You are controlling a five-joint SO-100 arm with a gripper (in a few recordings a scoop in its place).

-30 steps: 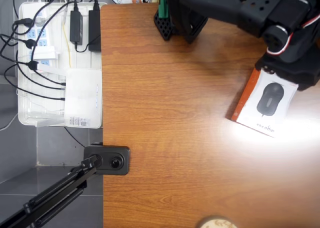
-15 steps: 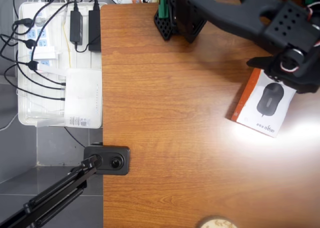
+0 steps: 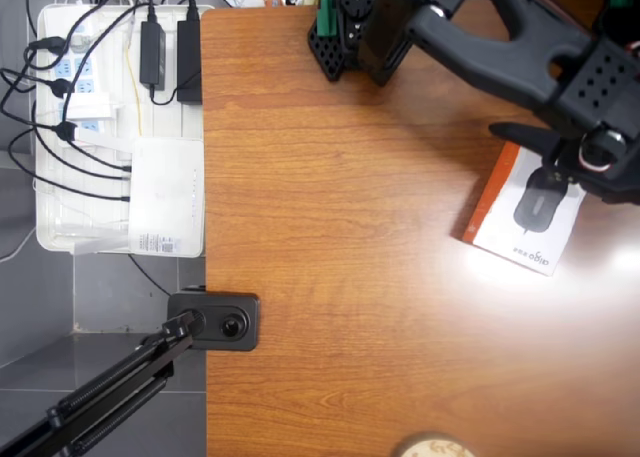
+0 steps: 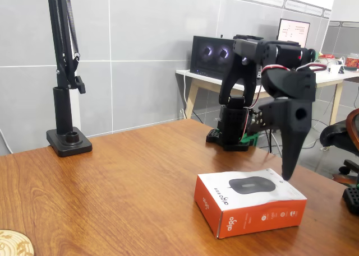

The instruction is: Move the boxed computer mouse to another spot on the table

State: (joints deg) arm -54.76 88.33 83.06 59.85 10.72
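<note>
The boxed computer mouse (image 4: pixel 250 203), a flat white rectangular carton with a dark grey mouse printed on its lid and orange-red side walls, lies flat on the glossy brown wood-grain table (image 3: pixel 340 237). In the overhead view it sits toward the right side of the tabletop, turned a little askew, with a patch of glare just beyond its lower end.

The black two-finger gripper (image 4: pixel 287 169) hangs above the box's far end in the fixed view, fingers pointing down and the tip close to the lid. Whether it touches the lid I cannot tell. In the overhead view the gripper (image 3: pixel 560 162) covers the box's upper end, with one finger reaching out past the orange edge. How wide the jaws stand cannot be made out from either view.

The box looks light, stiff and hollow, with smooth printed card that will likely slide easily on the glossy wood. Its shorter span, orange wall to orange wall, seems the best place to pinch; a hard squeeze could dent it.

From the box, bare wood runs well away toward the white tray of power strips and cables (image 3: pixel 120 127) beyond the table's left edge, and toward the black clamp-on lamp stand (image 4: pixel 67 77). The arm's black base (image 4: pixel 233 124) stands behind the box.
</note>
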